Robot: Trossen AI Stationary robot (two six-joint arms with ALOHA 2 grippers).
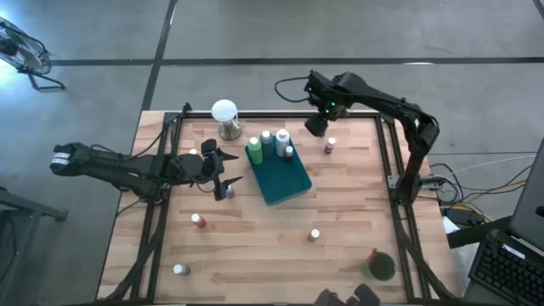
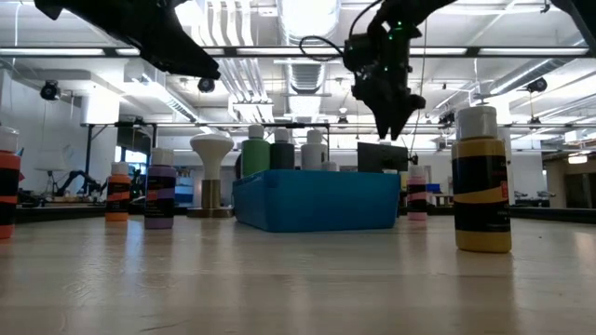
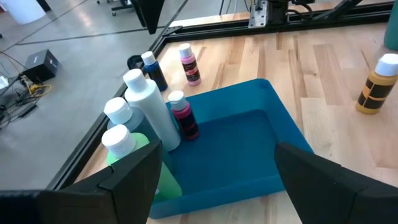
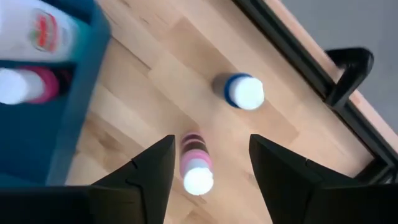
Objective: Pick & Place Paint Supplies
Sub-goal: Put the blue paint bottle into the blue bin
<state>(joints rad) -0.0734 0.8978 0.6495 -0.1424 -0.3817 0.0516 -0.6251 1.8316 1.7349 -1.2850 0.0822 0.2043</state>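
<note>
Tabletop (image 1: 255, 246): pale wood planks, grey concrete floor around. Right tool (image 4: 208, 158) open above pink bottle (image 4: 194, 163); left tool (image 3: 214, 174) open beside teal tray (image 1: 289, 189).

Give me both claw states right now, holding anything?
Left claw: open, empty, beside the teal tray.
Right claw: open, empty, over a pink bottle on the table.

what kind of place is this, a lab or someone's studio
Most likely a robotics lab or workshop: a wooden table in a metal frame on bare concrete, rows of ceiling strip lights, and cables beside the rig.
</note>
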